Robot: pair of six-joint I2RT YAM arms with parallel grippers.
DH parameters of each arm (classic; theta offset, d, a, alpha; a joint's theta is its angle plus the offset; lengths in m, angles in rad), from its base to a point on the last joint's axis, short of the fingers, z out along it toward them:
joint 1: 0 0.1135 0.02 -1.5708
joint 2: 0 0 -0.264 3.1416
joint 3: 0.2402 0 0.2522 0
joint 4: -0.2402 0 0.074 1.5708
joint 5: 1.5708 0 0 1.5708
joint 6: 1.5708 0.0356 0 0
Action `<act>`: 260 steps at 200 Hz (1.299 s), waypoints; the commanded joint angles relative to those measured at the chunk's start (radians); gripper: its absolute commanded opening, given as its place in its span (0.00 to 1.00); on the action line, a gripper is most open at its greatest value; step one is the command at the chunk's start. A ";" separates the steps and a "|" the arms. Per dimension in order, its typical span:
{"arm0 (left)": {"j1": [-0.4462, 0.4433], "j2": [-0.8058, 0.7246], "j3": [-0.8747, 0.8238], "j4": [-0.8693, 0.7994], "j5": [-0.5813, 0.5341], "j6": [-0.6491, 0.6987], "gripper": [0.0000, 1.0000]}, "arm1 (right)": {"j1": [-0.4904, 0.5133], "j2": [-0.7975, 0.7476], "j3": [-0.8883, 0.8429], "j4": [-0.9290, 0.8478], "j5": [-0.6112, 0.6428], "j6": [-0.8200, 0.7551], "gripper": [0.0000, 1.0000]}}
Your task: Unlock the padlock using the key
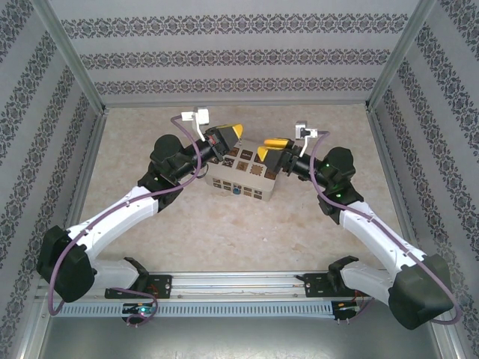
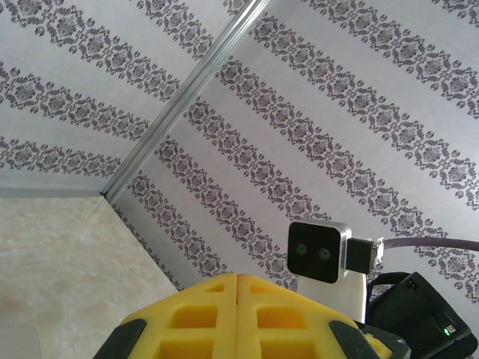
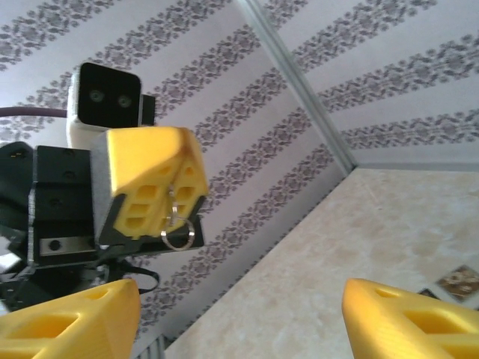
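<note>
from my overhead feed i count two arms, one box and one padlock. the cream box [image 1: 243,173] with brown patterned squares sits mid-table on the beige table [image 1: 224,232], turned at an angle. the single blue padlock [image 1: 236,190] is on the box's near face, low down and about halfway along it. it is too small for me to make out its shackle.

both grippers are raised over the far side of the box, facing each other, close but apart. the left gripper [image 1: 237,131] has its two yellow fingers pressed flat together. on my left wrist feed, the left gripper [image 2: 238,299] shows only a thin seam between them.

from the right wrist i see the left gripper [image 3: 172,187] head-on. one small silvery key ring [image 3: 179,235] dangles from a thin metal piece pinched in that seam. i count one ring. i cannot tell whether a key blade is clamped deeper between the pads.

the right gripper [image 1: 268,149] stands wide apart with nothing in it. on its own camera, the right gripper [image 3: 241,299] has its two yellow fingers at the bottom corners, with bare wall and table between them. a corner of the box [image 3: 458,283] peeks in at the lower right.

i count two wrist cameras. the right wrist feed shows the left wrist camera [image 3: 108,93], and the left wrist feed shows the right wrist camera [image 2: 318,250].
</note>
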 commanded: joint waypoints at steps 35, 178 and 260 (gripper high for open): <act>0.012 -0.019 -0.022 0.094 0.011 0.022 0.00 | 0.056 0.037 0.064 0.094 -0.039 0.061 0.69; 0.012 -0.001 -0.037 0.132 0.010 -0.013 0.00 | 0.120 0.180 0.169 0.158 -0.033 0.096 0.41; 0.012 -0.002 -0.047 0.144 -0.001 -0.019 0.00 | 0.132 0.215 0.183 0.166 -0.045 0.114 0.26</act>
